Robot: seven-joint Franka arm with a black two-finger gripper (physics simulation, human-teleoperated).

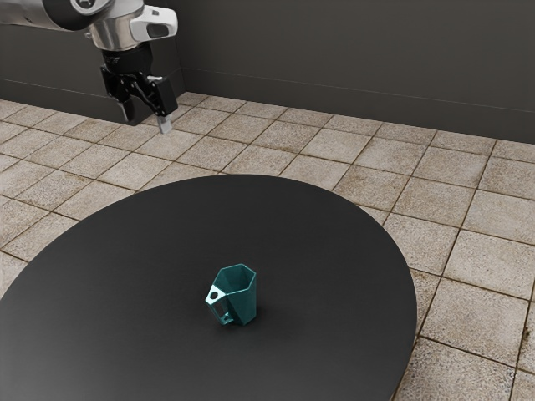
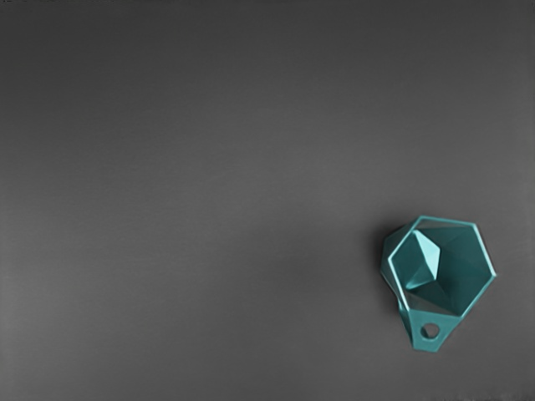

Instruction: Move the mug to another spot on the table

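A teal faceted mug (image 1: pixel 234 294) stands upright on the round black table (image 1: pixel 117 276), a little toward the exterior view's right of the table's middle. Its flat handle with a round hole points toward the near-left edge. My gripper (image 1: pixel 148 119) hangs high above the table's far-left rim, well apart from the mug, open with nothing between its fingers. From above in the wrist view, the mug (image 2: pixel 439 267) shows its empty hexagonal mouth on the dark tabletop (image 2: pixel 209 200), off to one side of my hand.
Beige floor tiles (image 1: pixel 435 200) surround the table, and a dark wall (image 1: pixel 351 42) runs along the back. The table's edge curves round at the exterior view's right (image 1: pixel 411 292).
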